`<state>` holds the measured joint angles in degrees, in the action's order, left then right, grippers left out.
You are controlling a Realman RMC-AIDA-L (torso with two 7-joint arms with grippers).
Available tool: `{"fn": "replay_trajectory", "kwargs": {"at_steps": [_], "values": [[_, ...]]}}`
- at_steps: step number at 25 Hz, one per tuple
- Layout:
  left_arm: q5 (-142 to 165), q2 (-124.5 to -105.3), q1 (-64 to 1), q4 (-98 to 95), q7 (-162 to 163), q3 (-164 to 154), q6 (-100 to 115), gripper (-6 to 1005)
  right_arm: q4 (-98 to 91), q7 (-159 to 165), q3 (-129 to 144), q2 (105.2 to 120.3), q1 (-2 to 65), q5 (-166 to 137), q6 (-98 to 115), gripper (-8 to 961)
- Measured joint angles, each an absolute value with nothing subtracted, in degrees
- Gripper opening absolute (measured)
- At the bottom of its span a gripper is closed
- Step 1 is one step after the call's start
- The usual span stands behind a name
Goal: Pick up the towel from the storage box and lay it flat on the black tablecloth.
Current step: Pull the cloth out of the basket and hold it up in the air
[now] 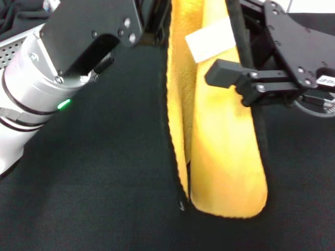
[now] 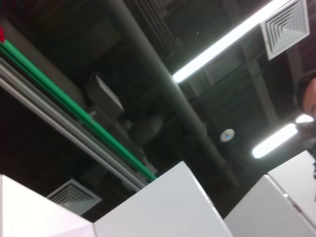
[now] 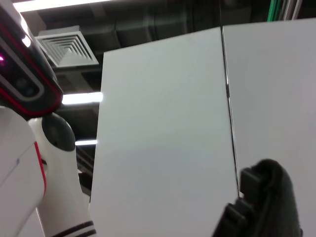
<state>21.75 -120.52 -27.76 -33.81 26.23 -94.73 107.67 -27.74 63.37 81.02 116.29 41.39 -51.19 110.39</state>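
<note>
Fluffy yellow-orange towel [image 1: 225, 146] w/ black reverse side and white care label hung vertically, folded lengthwise, lower edge just meeting the plain matte black tablecloth [image 1: 94, 178]. Right gripper [image 1: 238, 78], black, was at towel's upper right edge; couldn't tell if jaws pinched it. Left gripper [image 1: 99, 65] was up at left, apart from towel, jaw state unclear; perforated grey storage box [image 1: 10, 49] corner visible far left.

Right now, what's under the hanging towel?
The black tablecloth lies under the towel, whose bottom fold hangs low, at or just above the cloth. The right gripper is against the towel higher up. Whatever lies behind the towel is hidden.
</note>
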Motion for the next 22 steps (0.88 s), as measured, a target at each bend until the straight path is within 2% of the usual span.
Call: {"fn": "replay_trajectory", "kwargs": {"at_steps": [5, 12, 22], "values": [[21.34, -120.5, -27.77, -34.13, 25.74, -94.74, 107.52, 27, -29.29, 63.03, 81.08, 116.27, 38.54, -49.7, 109.21, 752], [21.37, -120.43, -28.11, -35.85, 25.18, -94.75, 107.55, 27, -28.14, 61.24, 81.12, 116.28, 37.95, -49.66, 105.16, 748], [21.36, -120.49, -27.72, -35.45, 19.37, -94.81, 106.22, 26, -33.25, 60.57, 80.95, 116.14, 35.16, -49.58, 111.19, 743]]}}
